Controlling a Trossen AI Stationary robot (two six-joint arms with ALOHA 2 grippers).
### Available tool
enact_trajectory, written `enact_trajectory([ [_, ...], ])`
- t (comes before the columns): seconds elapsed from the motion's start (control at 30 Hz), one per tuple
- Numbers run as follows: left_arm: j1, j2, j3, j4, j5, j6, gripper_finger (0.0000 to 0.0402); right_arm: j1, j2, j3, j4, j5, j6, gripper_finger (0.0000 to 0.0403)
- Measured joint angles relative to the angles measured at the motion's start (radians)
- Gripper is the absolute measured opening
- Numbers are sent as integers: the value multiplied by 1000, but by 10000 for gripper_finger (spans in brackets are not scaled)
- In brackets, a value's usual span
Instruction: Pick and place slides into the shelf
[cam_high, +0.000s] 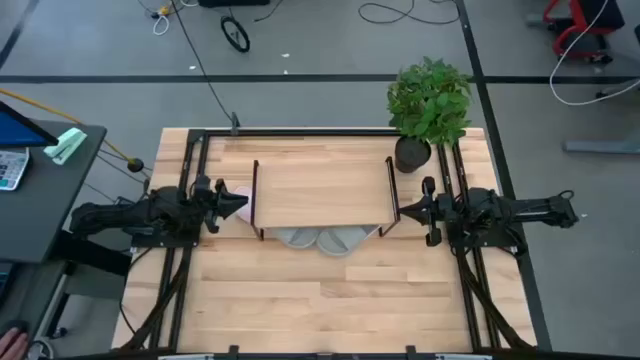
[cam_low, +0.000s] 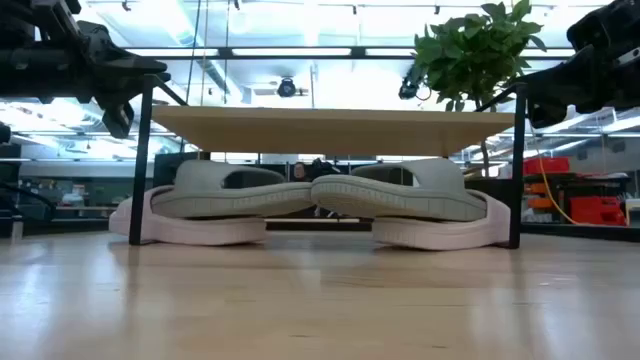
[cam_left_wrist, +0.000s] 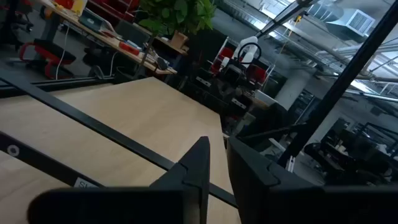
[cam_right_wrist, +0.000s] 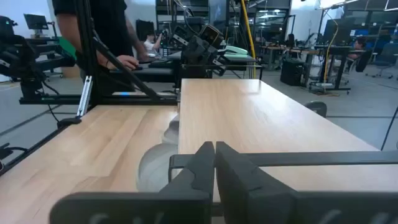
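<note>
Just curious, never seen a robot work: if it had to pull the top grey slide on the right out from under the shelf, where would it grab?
Probably the grey slide's wide strap or protruding front edge, approached from the shelf's open front; the board blocks access from above.

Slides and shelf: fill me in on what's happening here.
All four slides sit under the shelf: the grey pair resting on the pink pair. Neither arm holds anything. The left end effector hovers slightly open by the shelf's left end, and the right end effector hovers shut by its right end.
</note>
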Motion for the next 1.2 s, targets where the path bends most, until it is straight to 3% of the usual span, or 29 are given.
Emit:
enact_trajectory([
  [1.2, 0, 0, 0, 0, 0, 0, 63, 0, 0, 0, 0, 0, 0, 23],
])
